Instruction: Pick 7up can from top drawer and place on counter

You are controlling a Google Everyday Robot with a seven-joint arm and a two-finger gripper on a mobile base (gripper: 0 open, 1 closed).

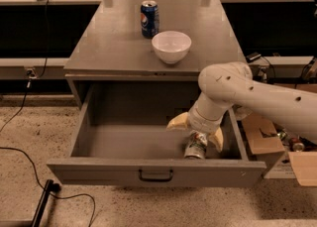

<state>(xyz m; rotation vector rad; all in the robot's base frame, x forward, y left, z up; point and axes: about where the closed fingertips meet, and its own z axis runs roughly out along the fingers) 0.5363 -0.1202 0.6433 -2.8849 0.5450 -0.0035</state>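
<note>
The top drawer stands pulled open below the counter. The 7up can, silvery with green marks, lies on its side on the drawer floor near the front right. My gripper reaches down into the drawer right over the can. Its yellowish fingers spread to either side of the can, open. The white arm hides the can's far end.
A dark blue Pepsi can and a white bowl stand on the counter. Cardboard and small clutter lie on the floor to the right of the drawer. A black cable runs over the floor at left.
</note>
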